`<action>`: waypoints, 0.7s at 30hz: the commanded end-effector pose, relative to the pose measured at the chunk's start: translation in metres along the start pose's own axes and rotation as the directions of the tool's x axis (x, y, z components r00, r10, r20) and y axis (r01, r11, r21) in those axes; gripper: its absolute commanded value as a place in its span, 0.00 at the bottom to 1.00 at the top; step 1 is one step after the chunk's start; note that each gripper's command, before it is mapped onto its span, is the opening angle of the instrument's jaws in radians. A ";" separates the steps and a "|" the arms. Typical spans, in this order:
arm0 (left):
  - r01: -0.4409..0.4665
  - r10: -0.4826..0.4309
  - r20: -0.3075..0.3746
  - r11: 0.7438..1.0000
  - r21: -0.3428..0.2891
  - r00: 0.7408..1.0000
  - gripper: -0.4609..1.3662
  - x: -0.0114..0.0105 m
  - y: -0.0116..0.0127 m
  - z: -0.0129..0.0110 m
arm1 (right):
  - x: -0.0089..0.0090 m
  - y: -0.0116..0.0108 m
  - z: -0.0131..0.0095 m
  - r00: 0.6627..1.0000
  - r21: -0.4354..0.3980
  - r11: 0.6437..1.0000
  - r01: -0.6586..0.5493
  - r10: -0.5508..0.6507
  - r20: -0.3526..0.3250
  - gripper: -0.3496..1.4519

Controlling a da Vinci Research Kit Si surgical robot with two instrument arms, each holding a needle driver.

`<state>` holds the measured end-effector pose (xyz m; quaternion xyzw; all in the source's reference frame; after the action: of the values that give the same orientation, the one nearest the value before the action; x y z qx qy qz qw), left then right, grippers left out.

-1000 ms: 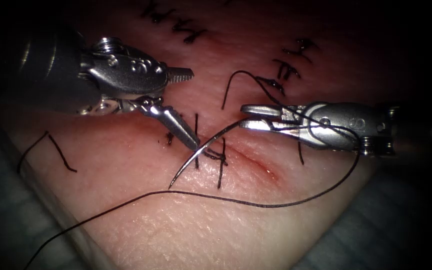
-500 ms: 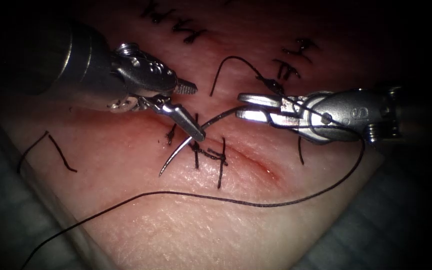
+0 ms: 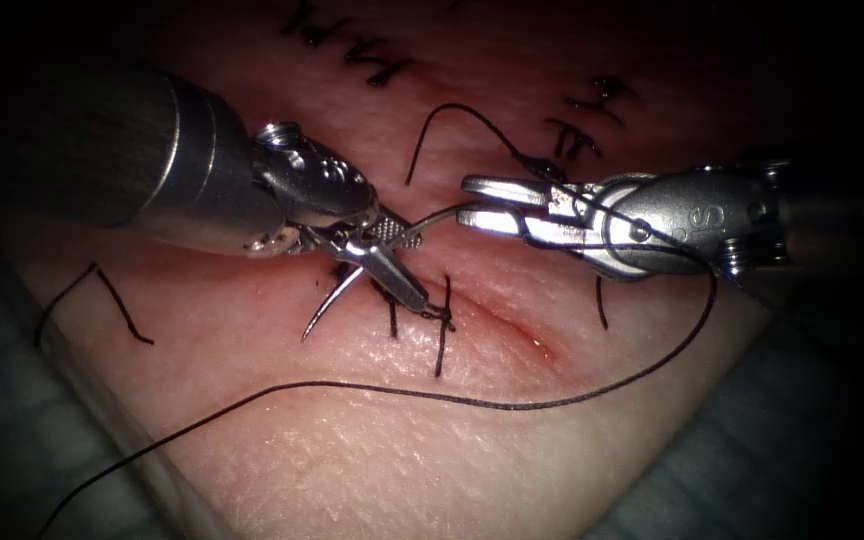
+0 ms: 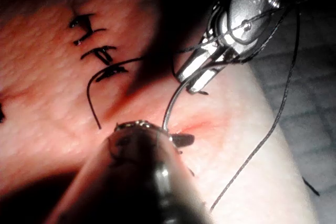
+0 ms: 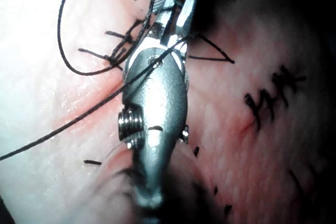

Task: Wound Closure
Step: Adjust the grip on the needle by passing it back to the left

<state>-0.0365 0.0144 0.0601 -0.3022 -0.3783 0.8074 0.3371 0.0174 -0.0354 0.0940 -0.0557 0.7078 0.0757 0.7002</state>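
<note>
Two end effectors of mine meet over the tissue (image 3: 372,440), a pale slab of pork belly whose cut (image 3: 512,330) runs reddish and oblique under them. My left end effector (image 3: 397,262) comes in from the left with its jaws spread to either side of the curved needle (image 3: 352,280) near the middle of its curve, not closed on it. My right end effector (image 3: 482,203) reaches in from the right and grips the needle at its rear end, jaws closed. The needle is free of the tissue, its sharp tip pointing down and left just above the skin left of the cut. Black thread (image 3: 472,400) sweeps from my right end effector in a long loop across the near tissue. A finished stitch (image 3: 442,318) crosses the cut by the needle.
</note>
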 end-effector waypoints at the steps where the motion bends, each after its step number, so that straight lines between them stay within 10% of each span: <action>1: 0.003 -0.003 0.001 1.000 -0.013 1.000 0.17 0.0000 0.0000 0.0000 | 0.0000 0.0000 0.0001 1.000 -0.006 1.000 0.003 -0.003 -0.001 0.00; 21: -0.031 0.032 0.014 0.997 -0.066 0.999 0.06 -0.0001 -0.0004 0.0000 | 0.0001 -0.0001 0.0001 1.000 -0.005 1.000 0.004 -0.004 -0.002 0.00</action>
<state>-0.0363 0.0145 0.0604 -0.3112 -0.3967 0.8047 0.3135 0.0175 -0.0355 0.0939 -0.0562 0.7085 0.0733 0.6997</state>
